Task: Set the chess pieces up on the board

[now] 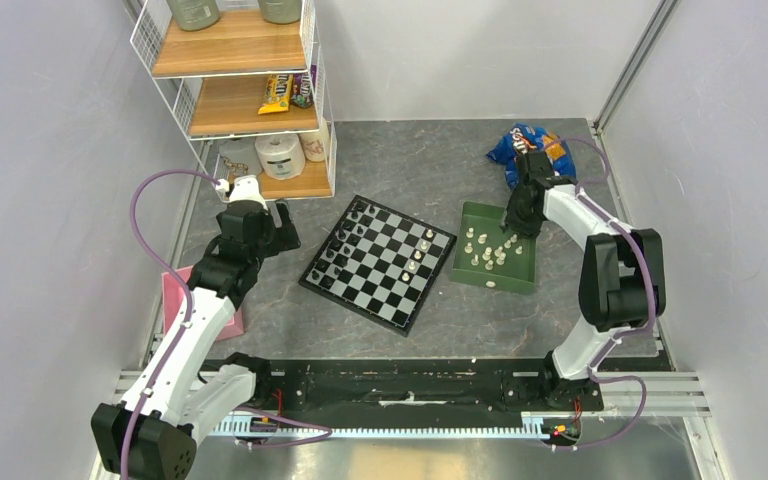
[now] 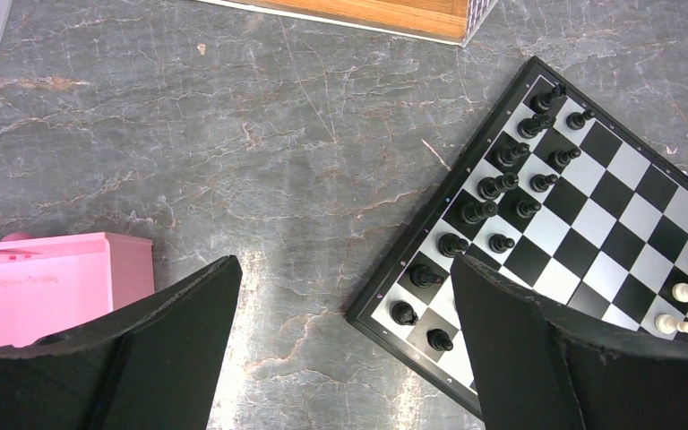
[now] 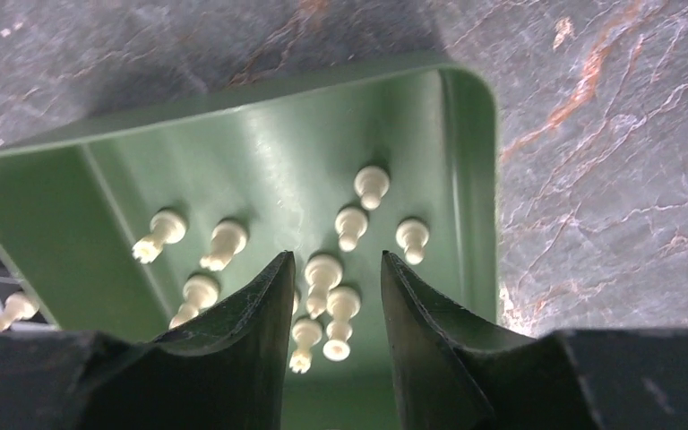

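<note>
The right gripper [image 3: 327, 262] hung over the green tray [image 3: 470, 179], fingers apart above a cluster of cream chess pieces [image 3: 372, 184], seemingly lining up to pluck one. Most white pieces sat there. A few stood on the board [image 1: 380, 265], opposite the black pieces [image 2: 493, 185]. The left gripper [image 2: 345, 269] waited beside the board with fingers spread wide, probably to keep out of the way. Lettering on the pink box [image 2: 45, 287] was too faint to read.

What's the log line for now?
right hand: open above cream-white chess pieces in green rectangular tray | left hand: open, empty, beside black-and-grey chequered board
</note>
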{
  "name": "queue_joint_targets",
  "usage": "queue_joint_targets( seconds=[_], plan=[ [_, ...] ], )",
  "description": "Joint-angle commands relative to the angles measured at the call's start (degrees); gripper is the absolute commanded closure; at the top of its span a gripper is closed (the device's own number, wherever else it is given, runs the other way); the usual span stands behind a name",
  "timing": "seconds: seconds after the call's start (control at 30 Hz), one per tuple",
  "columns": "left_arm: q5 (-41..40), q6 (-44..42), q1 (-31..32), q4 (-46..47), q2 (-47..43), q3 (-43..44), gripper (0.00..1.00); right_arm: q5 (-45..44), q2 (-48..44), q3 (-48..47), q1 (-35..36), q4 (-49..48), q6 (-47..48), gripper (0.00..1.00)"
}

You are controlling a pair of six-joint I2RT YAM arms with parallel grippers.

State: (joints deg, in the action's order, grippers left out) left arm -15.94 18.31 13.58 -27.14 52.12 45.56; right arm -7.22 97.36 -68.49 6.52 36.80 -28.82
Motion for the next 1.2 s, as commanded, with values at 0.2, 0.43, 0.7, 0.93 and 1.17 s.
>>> queue_joint_targets(
  seconds=[0.2,0.43,0.7,0.93,1.17],
  plan=[
    [0.0,-1.5,-0.2,1.0,-0.8,-0.2,0.05,-1.3,5.2,-2.4,-2.6,-4.5,1.0,0.53],
    [-0.1,-1.6,-0.2,1.0,-1.0,-0.3,0.05,-1.6,7.3,-3.5,-2.7,-5.0,1.3,0.60],
    [0.0,-1.6,-0.2,1.1,-0.9,-0.2,0.05,-3.1,7.6,-3.5,-2.8,-4.9,1.6,0.70],
    [-0.1,-1.5,-0.2,1.0,-1.1,-0.3,0.05,-3.6,7.2,-3.4,-2.7,-4.6,2.1,0.81],
    [-0.2,-1.5,-0.2,1.0,-1.1,-0.3,0.05,-2.7,6.7,-3.5,-2.8,-4.6,2.2,0.96]
  ],
)
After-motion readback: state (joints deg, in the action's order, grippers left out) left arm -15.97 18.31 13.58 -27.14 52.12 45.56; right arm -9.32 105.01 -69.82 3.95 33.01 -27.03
